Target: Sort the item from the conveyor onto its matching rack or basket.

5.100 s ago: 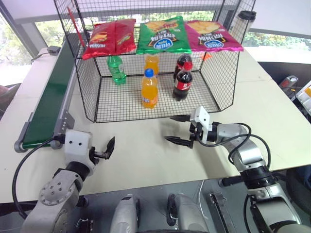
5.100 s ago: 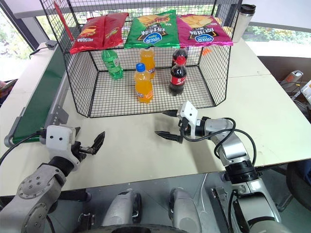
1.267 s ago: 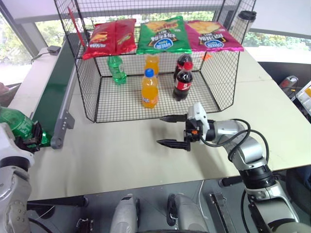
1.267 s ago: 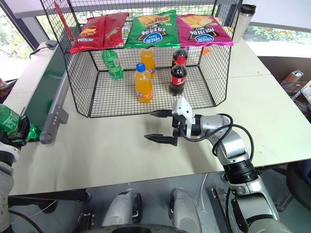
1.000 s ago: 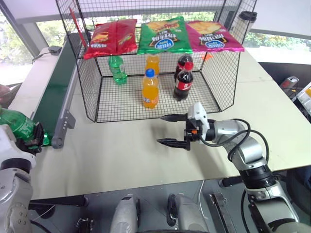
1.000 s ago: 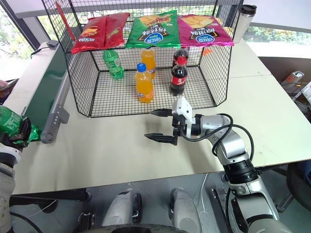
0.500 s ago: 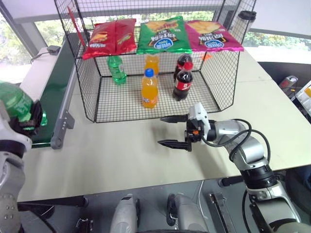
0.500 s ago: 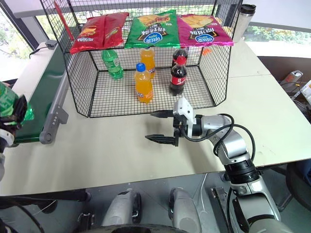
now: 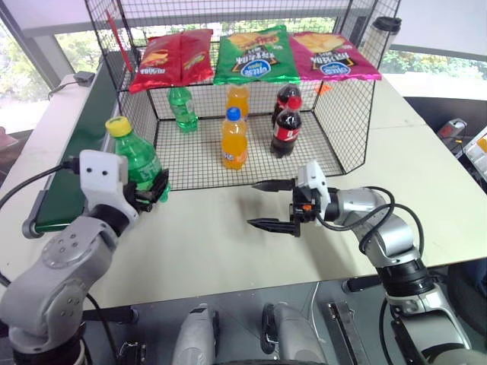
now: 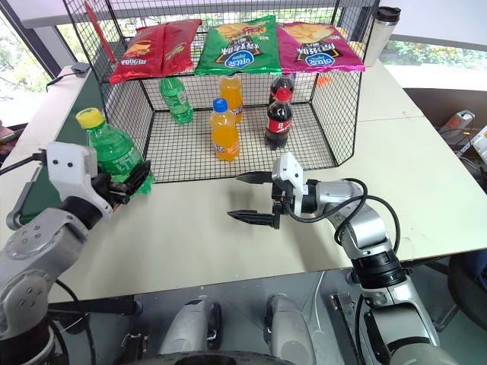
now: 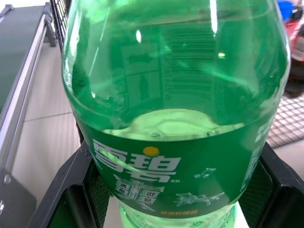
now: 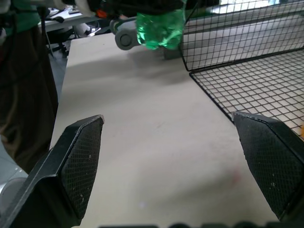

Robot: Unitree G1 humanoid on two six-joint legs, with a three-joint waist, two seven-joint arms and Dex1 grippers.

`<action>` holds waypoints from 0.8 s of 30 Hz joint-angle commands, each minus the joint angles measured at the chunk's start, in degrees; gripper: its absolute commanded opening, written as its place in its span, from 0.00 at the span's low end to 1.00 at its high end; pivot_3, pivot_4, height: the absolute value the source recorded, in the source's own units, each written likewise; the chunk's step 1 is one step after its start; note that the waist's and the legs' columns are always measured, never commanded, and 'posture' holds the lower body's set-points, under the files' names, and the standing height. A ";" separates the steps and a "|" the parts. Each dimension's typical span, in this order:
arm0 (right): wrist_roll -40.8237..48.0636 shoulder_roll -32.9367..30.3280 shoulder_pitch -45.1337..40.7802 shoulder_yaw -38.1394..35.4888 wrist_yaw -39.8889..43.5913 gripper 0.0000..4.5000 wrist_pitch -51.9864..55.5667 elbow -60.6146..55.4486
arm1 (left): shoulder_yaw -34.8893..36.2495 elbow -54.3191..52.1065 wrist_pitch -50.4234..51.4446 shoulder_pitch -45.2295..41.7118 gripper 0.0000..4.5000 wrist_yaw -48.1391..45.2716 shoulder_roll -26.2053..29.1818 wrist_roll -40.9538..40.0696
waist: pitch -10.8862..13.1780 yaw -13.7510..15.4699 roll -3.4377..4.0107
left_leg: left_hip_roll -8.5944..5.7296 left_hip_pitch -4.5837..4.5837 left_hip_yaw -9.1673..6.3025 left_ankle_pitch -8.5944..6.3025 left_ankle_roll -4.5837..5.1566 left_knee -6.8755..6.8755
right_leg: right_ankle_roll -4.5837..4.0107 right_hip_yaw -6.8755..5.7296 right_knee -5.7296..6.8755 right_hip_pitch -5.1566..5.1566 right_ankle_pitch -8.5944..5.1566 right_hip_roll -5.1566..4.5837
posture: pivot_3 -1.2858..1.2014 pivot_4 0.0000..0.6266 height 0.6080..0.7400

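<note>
The item, a clear green soda bottle with a yellow cap and green label, is held almost upright above the table, just in front of the cage's left front corner. My left gripper is shut on its lower body; in the left wrist view the bottle sits between the two black fingers. The dark green conveyor runs along the table's left side, behind the bottle. The black wire-mesh cage stands at the back centre. My right gripper hovers open and empty before the cage's front edge.
Inside the cage stand a small green bottle, two orange soda bottles and two cola bottles. Chip bags lie on the cage's upper shelf. A dark tumbler stands behind the cage on the right.
My left arm has swung the bottle from beside the conveyor's end to the right, up to the cage's left front corner. The right arm has moved a little.
</note>
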 commanded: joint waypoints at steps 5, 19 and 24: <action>-4.56 2.45 -2.40 -0.74 -6.48 1.00 -3.90 2.31 | -9.08 12.81 -12.10 -8.31 0.63 -2.26 -4.64 10.53 | 0.00 0.05 0.00 | -0.01 -0.06 0.03 0.00 0.00 0.00 | 0.03 0.00 -0.03 -0.04 0.02 0.00 | 0.52 0.24 1.00; -11.22 3.35 -3.74 0.43 -10.77 1.00 -7.14 6.92 | -10.75 41.32 -29.10 -22.66 0.63 -3.10 -11.85 22.31 | 0.01 -0.06 -0.01 | 0.00 -0.08 0.07 0.00 0.01 -0.01 | 0.08 -0.03 -0.01 -0.08 0.04 0.00 | 0.52 0.24 1.00; -11.39 3.42 -3.67 0.37 -10.64 1.00 -7.15 6.77 | -10.14 48.21 -32.39 -24.34 0.63 -2.61 -12.83 24.08 | 0.01 -0.06 -0.01 | 0.00 -0.08 0.08 0.00 0.01 -0.01 | 0.08 -0.03 -0.01 -0.08 0.04 -0.01 | 0.52 0.24 1.00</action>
